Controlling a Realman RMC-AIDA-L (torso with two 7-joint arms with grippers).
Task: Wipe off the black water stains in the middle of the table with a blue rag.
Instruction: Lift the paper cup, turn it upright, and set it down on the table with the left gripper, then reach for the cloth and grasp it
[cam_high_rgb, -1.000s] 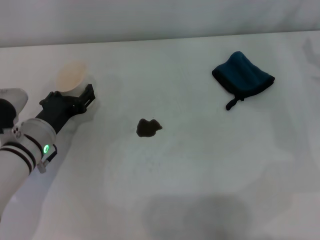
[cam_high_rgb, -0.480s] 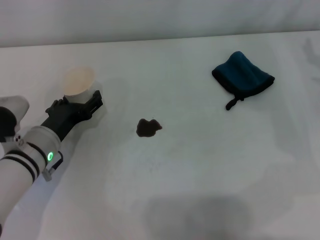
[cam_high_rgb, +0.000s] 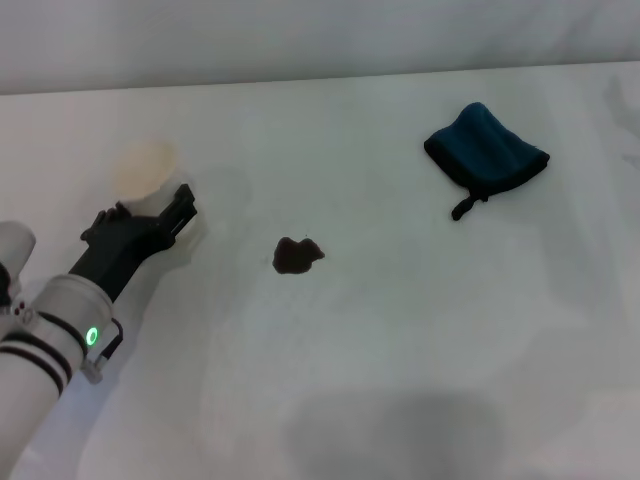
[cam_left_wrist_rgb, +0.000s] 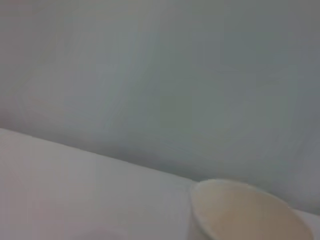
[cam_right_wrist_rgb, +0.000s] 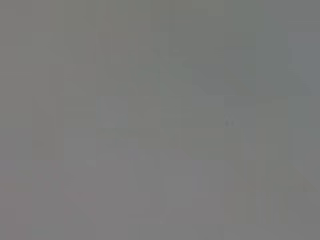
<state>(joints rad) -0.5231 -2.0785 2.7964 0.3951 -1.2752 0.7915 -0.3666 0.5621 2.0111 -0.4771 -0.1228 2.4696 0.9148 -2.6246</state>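
By the cup (cam_high_rgb: 143, 165) | left pincer (cam_high_rgb: 178, 207), grip unclear | blue rag (cam_high_rgb: 486, 150) unlabelled

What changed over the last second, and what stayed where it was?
Only the left gripper moved: beside the cup, it slid a little toward the stain, then drew back. The cup shifted slightly with it and looks blurred now; whether the gripper holds it cannot be told. The stain and the rag stayed put on the table. The right arm is out of view.
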